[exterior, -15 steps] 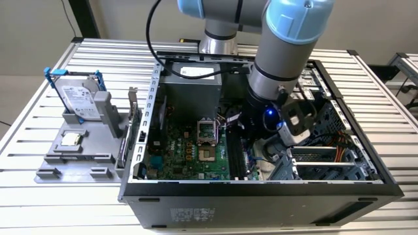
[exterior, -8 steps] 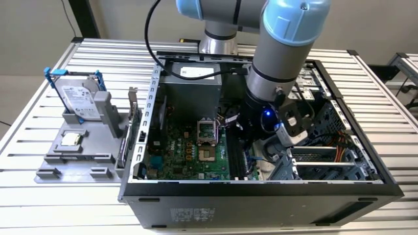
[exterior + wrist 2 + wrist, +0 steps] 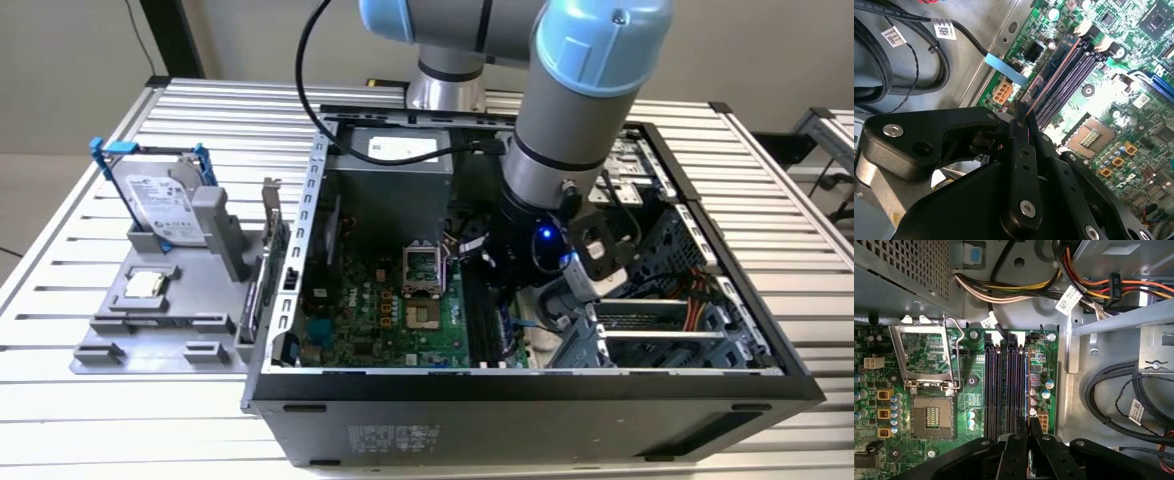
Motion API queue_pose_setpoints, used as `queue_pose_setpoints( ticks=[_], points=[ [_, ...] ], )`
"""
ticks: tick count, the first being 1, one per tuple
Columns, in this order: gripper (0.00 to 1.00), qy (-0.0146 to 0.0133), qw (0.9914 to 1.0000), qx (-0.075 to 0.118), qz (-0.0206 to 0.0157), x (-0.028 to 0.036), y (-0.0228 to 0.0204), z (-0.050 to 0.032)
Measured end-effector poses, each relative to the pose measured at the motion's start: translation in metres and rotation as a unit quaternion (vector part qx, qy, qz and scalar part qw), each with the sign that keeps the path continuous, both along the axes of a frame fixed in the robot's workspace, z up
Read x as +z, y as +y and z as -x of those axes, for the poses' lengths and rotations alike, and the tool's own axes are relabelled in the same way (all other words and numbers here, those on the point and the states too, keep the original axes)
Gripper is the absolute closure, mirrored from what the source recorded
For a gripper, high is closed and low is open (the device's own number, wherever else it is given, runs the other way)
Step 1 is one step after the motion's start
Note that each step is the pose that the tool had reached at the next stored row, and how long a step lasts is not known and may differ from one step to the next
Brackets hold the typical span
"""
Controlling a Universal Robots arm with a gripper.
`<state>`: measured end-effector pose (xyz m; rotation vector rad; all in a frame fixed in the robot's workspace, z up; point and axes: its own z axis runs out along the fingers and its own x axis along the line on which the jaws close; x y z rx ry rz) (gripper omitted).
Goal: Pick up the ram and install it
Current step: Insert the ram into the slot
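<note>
1. Slatted metal bench (image 3: 80,400) carries an opened computer case (image 3: 534,385).
2. Inside, the claw (image 3: 1027,426) is clenched edge-on around the ram (image 3: 1027,390), directly above the outermost motherboard slot (image 3: 1019,385).

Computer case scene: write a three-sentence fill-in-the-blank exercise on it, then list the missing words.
1. In the first wrist view, the hand grips the ram edge-on over the black memory ____.
2. The CPU socket beside them, its metal frame flipped up, is ____.
3. The hard drive stands to the exterior view's ____ of the case.

Missing words: slots; empty; left.
</note>
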<state>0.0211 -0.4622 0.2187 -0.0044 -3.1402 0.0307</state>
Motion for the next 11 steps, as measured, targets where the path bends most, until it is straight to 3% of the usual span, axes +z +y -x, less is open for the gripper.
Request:
queue_pose_setpoints(
  ticks=[11],
  points=[
    [1.0, 0.0, 1.0, 0.0, 0.0, -0.0002, -0.0016, 0.004]
  ],
)
